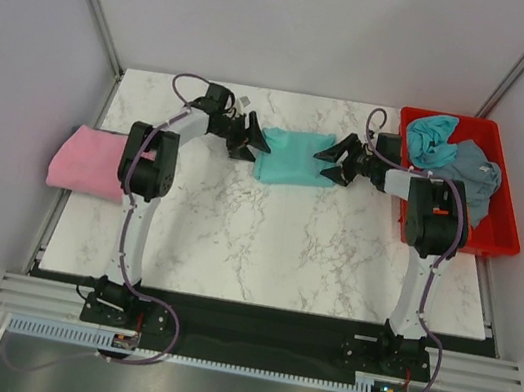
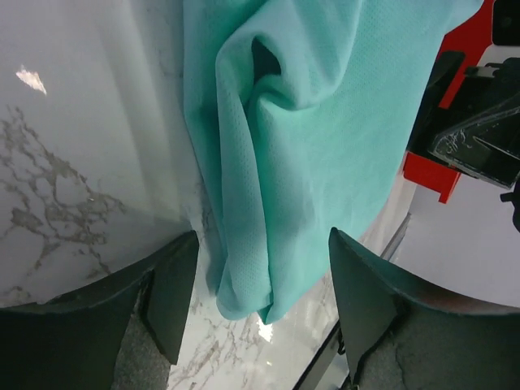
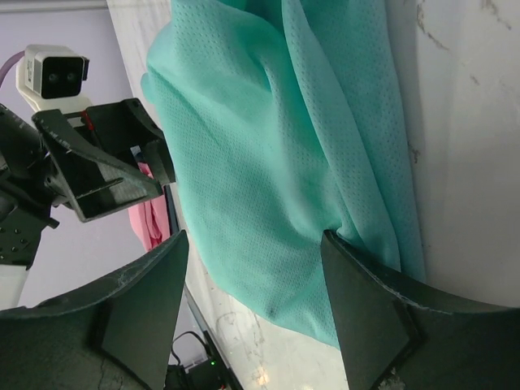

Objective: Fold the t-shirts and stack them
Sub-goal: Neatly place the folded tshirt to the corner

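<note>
- Teal-green t-shirt: lies on the marble table, gathered into a compact, rumpled rectangle. Deep creases run along it, and one fold stands up as a small open pocket in my left wrist view.
- My left gripper: at the shirt's left edge, low to the table, fingers spread wide. A narrow end of the cloth lies in the gap between them. Neither finger pinches it, so nothing is held.
- My right gripper: at the shirt's right edge, facing the left one across the cloth. Fingers spread wide here too. The hem bulges into the gap and touches one finger, but it is not clamped.
- Both arms reach in from either side, so the shirt sits between the two grippers.
- Pink t-shirt: well left of the teal-green shirt, beyond my left arm. It lies flat over the table's left edge, partly hidden by the arm.
- Red tray: just right of the teal-green shirt, behind my right arm.
- Light blue t-shirt: crumpled in the tray, at the end nearest the teal-green shirt.
- Grey-blue t-shirt: crumpled in the same tray, touching the light blue one on its far side from the teal-green shirt.
</note>
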{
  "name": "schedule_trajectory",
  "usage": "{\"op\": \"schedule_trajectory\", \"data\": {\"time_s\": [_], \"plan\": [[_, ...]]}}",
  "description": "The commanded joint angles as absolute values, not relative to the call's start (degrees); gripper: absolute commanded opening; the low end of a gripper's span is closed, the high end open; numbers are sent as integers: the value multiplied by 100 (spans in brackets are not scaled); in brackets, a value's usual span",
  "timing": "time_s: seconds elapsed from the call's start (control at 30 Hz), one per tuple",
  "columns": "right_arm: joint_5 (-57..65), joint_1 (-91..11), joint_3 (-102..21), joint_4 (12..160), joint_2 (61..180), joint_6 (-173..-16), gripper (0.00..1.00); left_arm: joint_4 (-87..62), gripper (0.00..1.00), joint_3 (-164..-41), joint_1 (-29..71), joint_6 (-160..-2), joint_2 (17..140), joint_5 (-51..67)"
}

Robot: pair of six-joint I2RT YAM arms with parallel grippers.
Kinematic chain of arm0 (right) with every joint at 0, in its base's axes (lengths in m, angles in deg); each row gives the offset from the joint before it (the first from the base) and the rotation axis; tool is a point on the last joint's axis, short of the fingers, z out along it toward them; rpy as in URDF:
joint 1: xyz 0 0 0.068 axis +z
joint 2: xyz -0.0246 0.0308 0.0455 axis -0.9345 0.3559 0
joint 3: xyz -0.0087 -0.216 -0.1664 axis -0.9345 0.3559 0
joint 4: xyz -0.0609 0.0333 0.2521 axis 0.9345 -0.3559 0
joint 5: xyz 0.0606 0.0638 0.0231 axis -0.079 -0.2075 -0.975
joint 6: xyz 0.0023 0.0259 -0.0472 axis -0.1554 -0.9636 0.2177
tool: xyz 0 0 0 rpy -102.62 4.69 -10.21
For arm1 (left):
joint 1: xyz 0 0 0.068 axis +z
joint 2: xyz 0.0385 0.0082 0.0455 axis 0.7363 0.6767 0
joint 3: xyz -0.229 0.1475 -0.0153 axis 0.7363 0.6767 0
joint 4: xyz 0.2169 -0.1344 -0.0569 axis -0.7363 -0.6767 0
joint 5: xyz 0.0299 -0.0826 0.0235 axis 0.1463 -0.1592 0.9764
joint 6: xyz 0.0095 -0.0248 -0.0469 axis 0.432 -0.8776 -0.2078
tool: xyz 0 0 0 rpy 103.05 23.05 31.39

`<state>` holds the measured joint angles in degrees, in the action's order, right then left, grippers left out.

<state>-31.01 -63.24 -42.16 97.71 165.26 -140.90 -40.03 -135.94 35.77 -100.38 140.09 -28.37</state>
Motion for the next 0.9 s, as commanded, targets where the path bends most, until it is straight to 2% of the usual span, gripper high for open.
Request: {"op": "schedule_trajectory", "data": {"time_s": [0.0, 0.07, 0.1, 0.3, 0.4, 0.5, 0.53, 0.6, 0.87], "plan": [[-2999, -6265, -4337, 9818, 16651, -13910, 75, -3647, 71, -13831, 3572, -10320, 14350, -3030], [-2956, -6256, -4311, 9783, 16660, -13866, 75, -3497, 58, -13823, 3537, -10514, 14526, -3249], [-2938, -6256, -4267, 9774, 16651, -13849, 75, -3401, 55, -13814, 3520, -10566, 14588, -3285], [-2920, -6229, -4179, 9756, 16599, -13805, 75, -3058, 39, -13858, 3248, -10944, 14887, -3522], [-2912, -6221, -4170, 9756, 16555, -13778, 75, -2812, 37, -13884, 3142, -11094, 14887, -3645], [-2903, -6221, -4144, 9756, 16502, -13761, 75, -2592, 27, -13910, 3080, -11164, 14869, -3795], [-2911, -6221, -4135, 9756, 16493, -13735, 75, -2513, 14, -13919, 3054, -11138, 14835, -3830], [-2920, -6238, -4144, 9756, 16371, -13673, 75, -2538, 4, -13911, 3054, -11025, 14747, -3901], [-2824, -6677, -4776, 9133, 15177, -12374, 78, -4047, 2, -13797, 3291, -9549, 13194, -3682]]}}
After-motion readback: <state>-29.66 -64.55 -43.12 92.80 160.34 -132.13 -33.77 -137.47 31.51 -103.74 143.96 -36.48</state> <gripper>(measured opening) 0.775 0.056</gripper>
